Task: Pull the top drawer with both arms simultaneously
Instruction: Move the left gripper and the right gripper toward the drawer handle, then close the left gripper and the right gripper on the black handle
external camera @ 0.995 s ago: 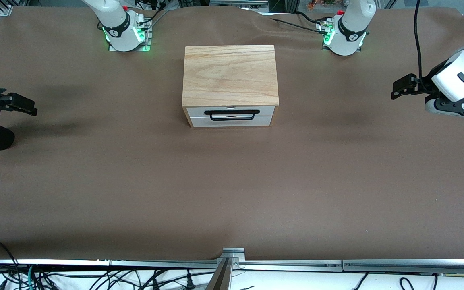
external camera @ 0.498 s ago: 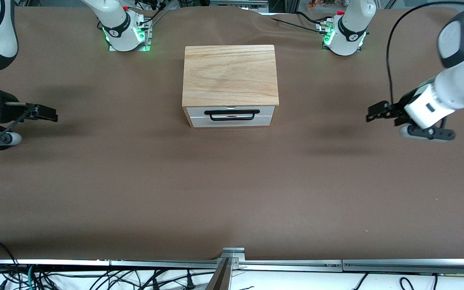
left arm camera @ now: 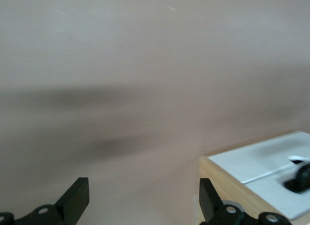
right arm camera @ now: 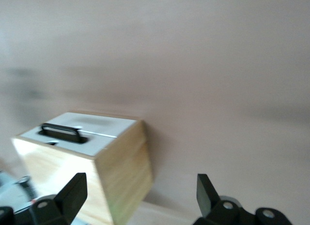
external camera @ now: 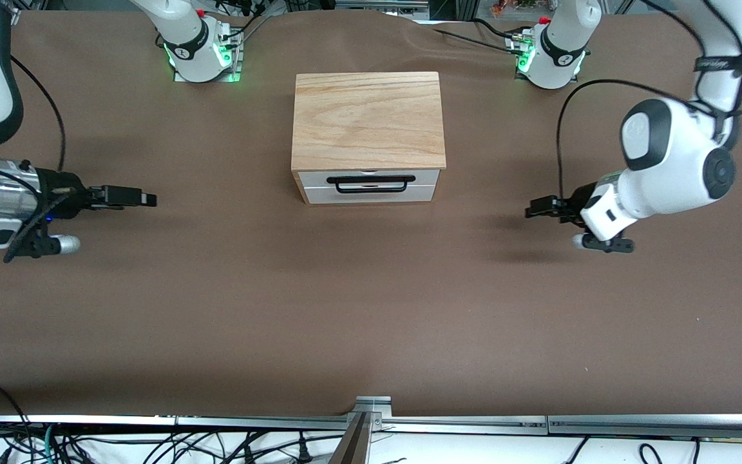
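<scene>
The top drawer (external camera: 368,182), a shallow white-fronted drawer with a wide black wire handle (external camera: 371,184), sits fully closed under the light oak cabinet top (external camera: 368,120), at upper centre of the front view on the brown surface (external camera: 371,303). The lower white front panel (external camera: 368,194) lies just beneath it.

The left hand (external camera: 531,211), black and two-fingered, hovers over the surface at centre right of the front view; the right hand (external camera: 149,199) hovers at centre left. Both stand well apart from the handle. In each wrist view the fingers (left arm camera: 77,198) (right arm camera: 73,190) are spread wide with nothing between them.

Compared with a second ago, both hands have travelled inward from the frame edges and lower in the frame, toward the level of the drawer front; the drawer itself has not moved. The approach is thus under way and roughly symmetrical, but no contact is made. Judged from this, each hand must yet close in on its own end of the handle before any pull begins.
</scene>
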`<state>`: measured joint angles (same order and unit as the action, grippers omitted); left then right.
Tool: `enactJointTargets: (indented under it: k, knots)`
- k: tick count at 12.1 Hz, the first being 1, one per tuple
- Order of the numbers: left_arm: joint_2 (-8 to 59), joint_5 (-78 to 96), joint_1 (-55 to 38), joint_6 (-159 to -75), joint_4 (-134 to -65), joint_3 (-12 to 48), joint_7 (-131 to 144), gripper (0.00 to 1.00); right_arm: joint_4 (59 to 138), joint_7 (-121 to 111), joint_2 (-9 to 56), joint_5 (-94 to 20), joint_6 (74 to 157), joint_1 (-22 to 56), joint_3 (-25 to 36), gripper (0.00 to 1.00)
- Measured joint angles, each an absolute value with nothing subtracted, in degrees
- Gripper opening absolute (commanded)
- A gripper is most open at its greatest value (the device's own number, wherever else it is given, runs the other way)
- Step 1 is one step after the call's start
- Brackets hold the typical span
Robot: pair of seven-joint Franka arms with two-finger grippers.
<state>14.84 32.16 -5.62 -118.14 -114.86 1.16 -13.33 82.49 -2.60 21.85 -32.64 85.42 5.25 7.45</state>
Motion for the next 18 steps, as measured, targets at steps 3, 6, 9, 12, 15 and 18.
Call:
enactJointTargets:
  k: [3, 6, 9, 12, 15, 18]
  knots:
    - [17.9, 48.7, -5.7, -118.7, -117.1, 1.5, -29.7, 1.0, 82.8, -5.7, 26.3, -42.3, 87.9, 5.4, 7.4, 1.0]
    - [21.7, 69.0, -6.3, -118.7, -118.4, 4.4, -46.4, 1.0, 87.2, -17.5, 30.3, -55.4, 90.6, 5.6, 7.3, 1.0]
    - [26.9, 87.9, -7.1, -117.7, -118.7, 7.9, -63.1, 1.0, 93.3, -29.1, 32.8, -64.5, 93.1, 7.5, 7.1, 1.0]
    - [31.0, 98.4, -8.7, -115.1, -118.7, 11.0, -71.4, 0.96, 99.5, -38.9, 33.1, -74.6, 94.9, 10.5, 7.0, 1.0]
    - [32.2, 101.0, -8.8, -109.9, -118.9, 11.5, -73.8, 0.88, 104.3, -46.0, 33.4, -82.8, 97.0, 14.1, 6.9, 1.0]
    - [34.2, 103.3, -9.1, -108.7, -120.5, 12.9, -77.6, 0.77, 108.8, -53.2, 33.5, -91.2, 97.5, 18.0, 6.8, 1.0]
